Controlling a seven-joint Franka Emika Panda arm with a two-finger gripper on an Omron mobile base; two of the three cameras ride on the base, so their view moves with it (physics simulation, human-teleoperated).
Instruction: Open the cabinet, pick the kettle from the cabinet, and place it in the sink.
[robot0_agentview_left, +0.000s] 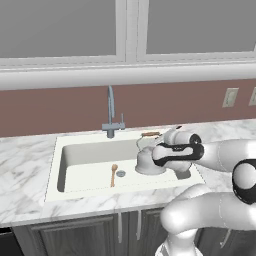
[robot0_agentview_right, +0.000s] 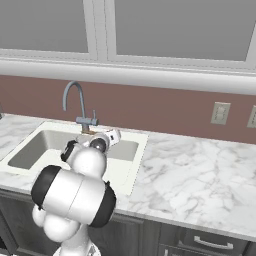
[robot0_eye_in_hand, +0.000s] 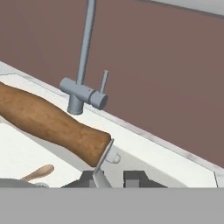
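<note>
The white-silver kettle (robot0_agentview_left: 148, 161) sits low in the right half of the off-white sink (robot0_agentview_left: 56, 170), spout toward the faucet. Whether its base touches the basin floor I cannot tell. My gripper (robot0_agentview_left: 166, 135) reaches in from the right and is partly open around the kettle's wire handle, just beside the brown wooden bar (robot0_agentview_left: 150, 134). In the hand view the bar (robot0_eye_in_hand: 48, 122) runs up to the left, and the wire passes between my gripper (robot0_eye_in_hand: 114, 178) fingertips. The cabinet is out of view.
A silver gooseneck faucet (robot0_agentview_left: 111, 112) stands behind the basin. On the sink floor, left of the kettle, a wooden spoon (robot0_agentview_left: 113, 175) lies by the drain (robot0_agentview_left: 121, 173). White marble counter (robot0_agentview_right: 200, 170) spreads to the right. Dark grey doors (robot0_agentview_left: 75, 235) stand shut under the counter.
</note>
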